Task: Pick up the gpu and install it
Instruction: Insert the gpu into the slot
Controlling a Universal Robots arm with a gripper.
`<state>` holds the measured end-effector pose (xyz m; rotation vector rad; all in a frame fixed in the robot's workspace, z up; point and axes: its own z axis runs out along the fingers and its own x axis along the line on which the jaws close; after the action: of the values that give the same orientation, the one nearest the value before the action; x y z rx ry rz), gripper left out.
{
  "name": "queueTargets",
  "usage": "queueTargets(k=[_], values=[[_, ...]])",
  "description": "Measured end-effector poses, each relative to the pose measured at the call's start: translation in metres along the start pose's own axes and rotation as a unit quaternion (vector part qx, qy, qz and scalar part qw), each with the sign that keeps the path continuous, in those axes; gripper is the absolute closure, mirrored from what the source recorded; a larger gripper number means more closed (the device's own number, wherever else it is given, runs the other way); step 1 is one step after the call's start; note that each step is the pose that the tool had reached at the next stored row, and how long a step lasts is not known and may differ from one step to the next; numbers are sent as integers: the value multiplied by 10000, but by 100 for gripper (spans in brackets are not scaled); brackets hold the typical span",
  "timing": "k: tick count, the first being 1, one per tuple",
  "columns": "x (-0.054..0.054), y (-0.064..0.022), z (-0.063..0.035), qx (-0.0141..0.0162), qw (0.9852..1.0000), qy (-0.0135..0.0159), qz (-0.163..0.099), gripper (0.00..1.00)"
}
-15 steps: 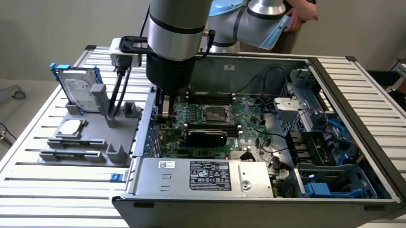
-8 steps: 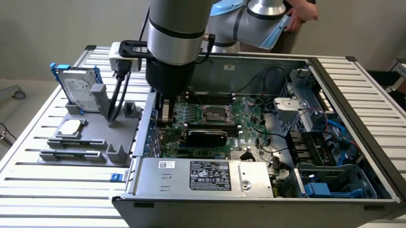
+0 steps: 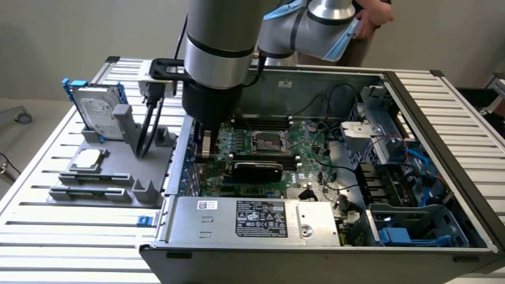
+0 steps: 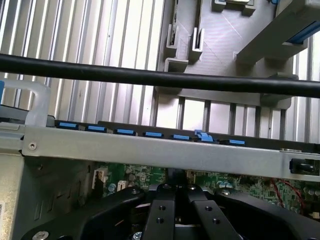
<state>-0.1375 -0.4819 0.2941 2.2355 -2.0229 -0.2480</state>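
The gripper (image 3: pixel 207 151) hangs low inside the case (image 3: pixel 316 81), its fingers pressed together; whether they pinch anything, I can't tell. The gpu (image 3: pixel 256 171) lies on the board (image 3: pixel 309 135) just beside it, on the exterior view's right.

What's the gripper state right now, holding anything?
Gripper: closed, fingers pressed together, nothing visibly held between them.

The gpu (image 3: pixel 256 171) has a black shroud. The motherboard (image 3: pixel 304 139) is green. The gripper (image 3: pixel 207 148) is black. The arm (image 3: pixel 221 41) is silver-grey with black bands. The hard drive (image 3: pixel 96 112) is silver in a blue frame. The holder (image 3: pixel 110 174) is plain grey. The tabletop (image 3: pixel 55 236) is silver, patterned with parallel ribs.
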Motion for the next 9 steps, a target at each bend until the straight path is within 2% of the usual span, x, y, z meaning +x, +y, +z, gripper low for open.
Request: queueTargets(k=[9], values=[[0,-4,24,1,10000,-1,4,89]])
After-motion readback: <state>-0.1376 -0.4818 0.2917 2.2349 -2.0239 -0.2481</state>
